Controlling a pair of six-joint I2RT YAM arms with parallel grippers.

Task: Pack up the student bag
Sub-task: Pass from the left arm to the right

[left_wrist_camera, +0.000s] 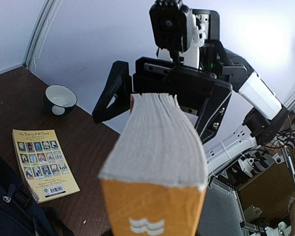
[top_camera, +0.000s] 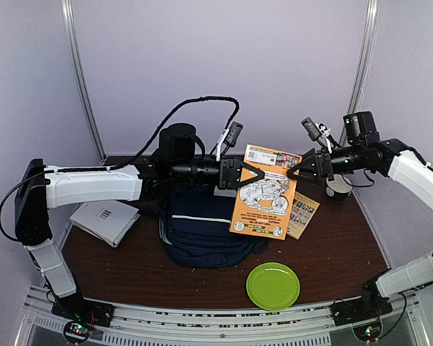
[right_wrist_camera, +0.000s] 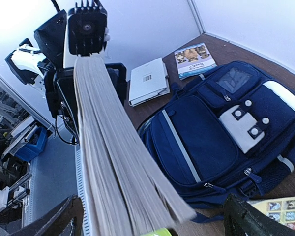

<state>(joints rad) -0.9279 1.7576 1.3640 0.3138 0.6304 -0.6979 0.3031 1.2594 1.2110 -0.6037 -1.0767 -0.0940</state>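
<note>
Top view: the left gripper (top_camera: 249,175) pinches the orange book (top_camera: 263,194) by one edge above the student bag (top_camera: 202,231), which lies mid-table. Hung this way, the book may swing or slip. The right gripper (top_camera: 297,171) gapes wide, empty.
Left wrist: those jaws straddle the book's other edge.
Right wrist: the bag lies flat, long axis near-to-far, white patch (right_wrist_camera: 241,125) pointing far. It seems zipped, which would block packing.

1. Pale lilac wall panels (top_camera: 202,50) stand behind the left gripper (top_camera: 254,175) and the right gripper (top_camera: 294,171), joined by slim metal corner strips (top_camera: 83,79).
2. Beneath both grippers lies a dark brown wooden table (top_camera: 332,252).
3. A bright glare (left_wrist_camera: 265,29) washes the wall beyond the right gripper.
4. Past the table's edge, behind the left gripper, there is blurred clutter (right_wrist_camera: 12,142), perhaps workshop benches, over a grey floor (right_wrist_camera: 54,169).
</note>
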